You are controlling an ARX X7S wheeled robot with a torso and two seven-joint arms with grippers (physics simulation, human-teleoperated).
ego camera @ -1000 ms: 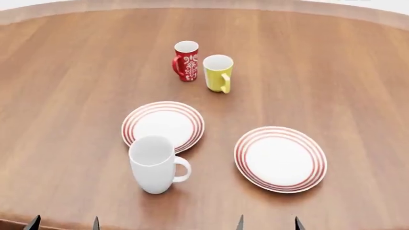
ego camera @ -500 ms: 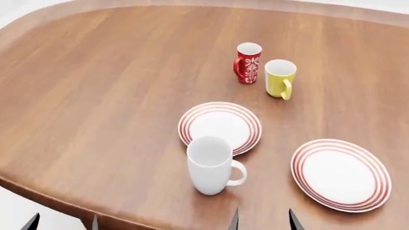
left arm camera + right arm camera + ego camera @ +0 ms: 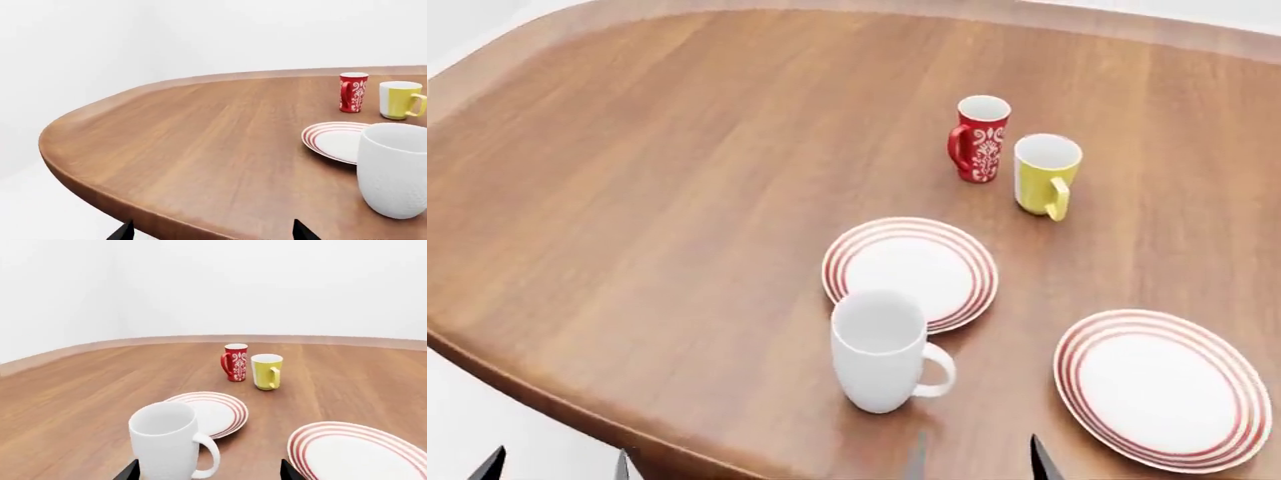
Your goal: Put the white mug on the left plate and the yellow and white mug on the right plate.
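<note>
mugs stood off both plates, nothing moved yet, white mug (image 3: 881, 352) nearest; both grippers spread wide, holding nothing.

The wooden table (image 3: 667, 200) carries three mugs (image 3: 882, 352) and two plates (image 3: 912, 272).

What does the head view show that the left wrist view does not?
Only the head view shows the right plate and the white mug whole, handle included, standing on the table just in front of the left plate. Only the left wrist view shows the table's rounded edge from the side against the white surroundings. Both show the red mug, the yellow and white mug, the left plate and the white mug, though the wrist view crops the last two. Both plates are bare.
</note>
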